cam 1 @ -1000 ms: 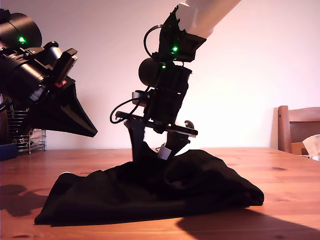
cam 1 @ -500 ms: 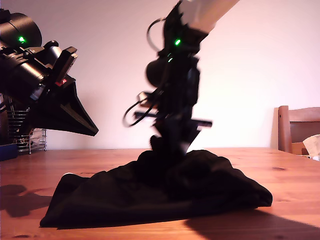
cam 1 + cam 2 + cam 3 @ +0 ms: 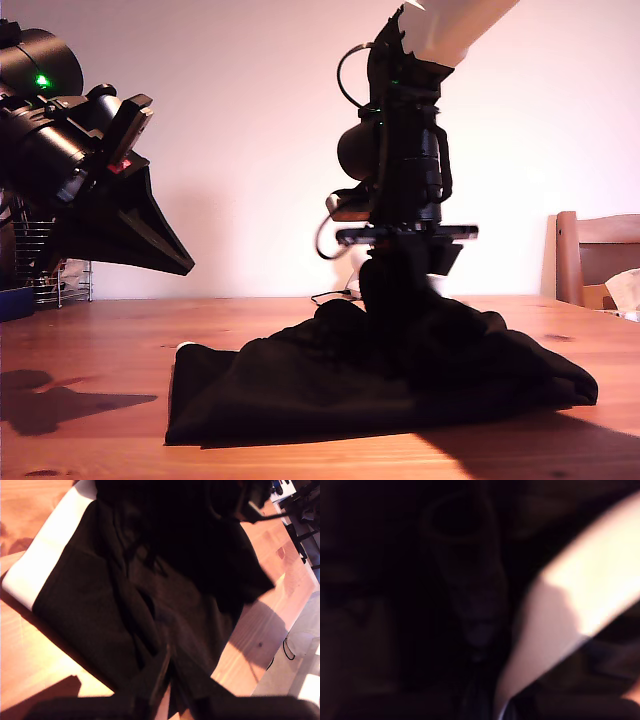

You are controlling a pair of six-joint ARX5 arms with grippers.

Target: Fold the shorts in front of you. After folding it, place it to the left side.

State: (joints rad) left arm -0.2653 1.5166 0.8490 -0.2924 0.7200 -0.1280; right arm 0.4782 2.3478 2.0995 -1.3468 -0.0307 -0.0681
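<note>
Shorts [image 3: 330, 385] — pinched in my second gripper [image 3: 400, 285]

The exterior view sits low at worktop [image 3: 90, 330] level, facing the wall. The first wrist view looks down on the shorts [image 3: 150, 605] (shared with the exterior view); the second is buried against dark cloth.

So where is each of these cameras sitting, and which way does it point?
Exterior view: low, near table height, looking level across at the shorts; both arms show, my first gripper raised at this view's left, my second gripper down in the fabric.
First wrist view: on the raised arm, looking down on the shorts and their white waistband; its own gripper shows dark.
Second wrist view: close against the fabric, mostly dark; gripper unclear.
Shared: all three see the shorts.
</note>
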